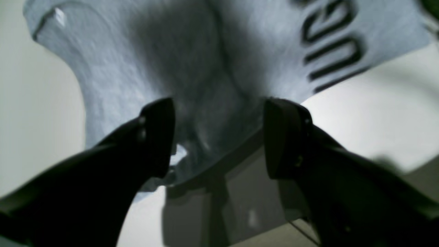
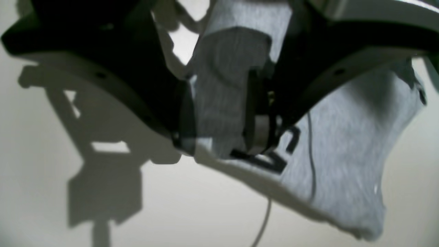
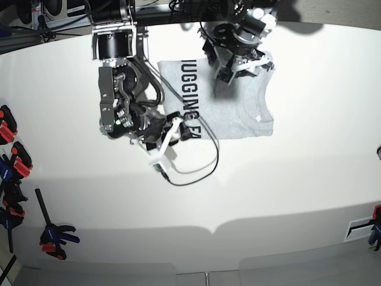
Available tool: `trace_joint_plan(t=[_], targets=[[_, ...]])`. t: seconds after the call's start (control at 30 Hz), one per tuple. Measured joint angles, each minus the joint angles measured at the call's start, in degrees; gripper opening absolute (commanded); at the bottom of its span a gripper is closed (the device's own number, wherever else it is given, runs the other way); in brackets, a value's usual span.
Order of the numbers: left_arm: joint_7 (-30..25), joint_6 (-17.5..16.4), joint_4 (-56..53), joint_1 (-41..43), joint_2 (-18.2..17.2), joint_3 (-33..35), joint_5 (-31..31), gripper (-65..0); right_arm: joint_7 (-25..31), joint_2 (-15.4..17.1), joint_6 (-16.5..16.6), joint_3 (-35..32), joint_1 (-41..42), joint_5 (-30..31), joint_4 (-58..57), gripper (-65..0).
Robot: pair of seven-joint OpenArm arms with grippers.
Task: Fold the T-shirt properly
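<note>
T-shirt (image 3: 232, 107) between right hand's parted fingers; left hand (image 1: 219, 137) spread.

white table (image 3: 309, 179), grey T-shirt (image 3: 238, 116), clamps (image 3: 53, 238)

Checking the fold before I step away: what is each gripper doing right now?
Left gripper: open, holding nothing, T-shirt just ahead.
Right gripper: partly open at the T-shirt's edge.

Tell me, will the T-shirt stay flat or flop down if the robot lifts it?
Probably flop: the T-shirt already lies loose and creased between the right gripper's parted fingers. It likely drapes rather than holds shape. It looks light, since the cloth between the left gripper's open jaws hangs in soft creases.
</note>
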Motion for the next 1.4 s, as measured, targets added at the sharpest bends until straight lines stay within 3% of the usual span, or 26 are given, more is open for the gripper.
trace_joint_plan(t=[0.17, 0.4, 0.63, 0.93, 1.1, 1.4], targets=[[-3.80, 0.17, -7.06, -0.26, 0.00, 0.00, 1.70, -27.6, -1.42, 0.02, 0.85, 0.00, -1.92, 0.22, 0.20, -41.9], [-1.03, 0.17, -10.80, -6.14, -1.09, 0.24, 14.62, -27.6, 0.59, 0.17, 1.05, 0.17, -6.16, 1.70, 0.87, -41.9], [-0.76, 0.20, -11.17, -10.60, -6.93, 0.17, 14.67, -27.6, 1.09, 0.13, 1.53, 0.15, -9.31, 2.78, 2.25, -41.9], [-0.85, 0.48, -11.30, -15.61, -14.73, 0.26, 12.44, -27.6, -0.72, 0.13, 1.70, 0.11, -18.34, 2.84, 12.22, -41.9], [-0.87, 0.52, -11.30, -17.44, -15.58, 0.26, 8.41, -27.6, -2.56, 0.00, 1.70, 0.11, -22.03, 7.32, 15.08, -41.9], [-1.68, 0.74, -11.30, -17.44, -15.93, 0.33, 10.32, -27.6, -4.48, -2.95, 1.70, -0.98, -22.21, 8.15, 15.17, -41.9]])
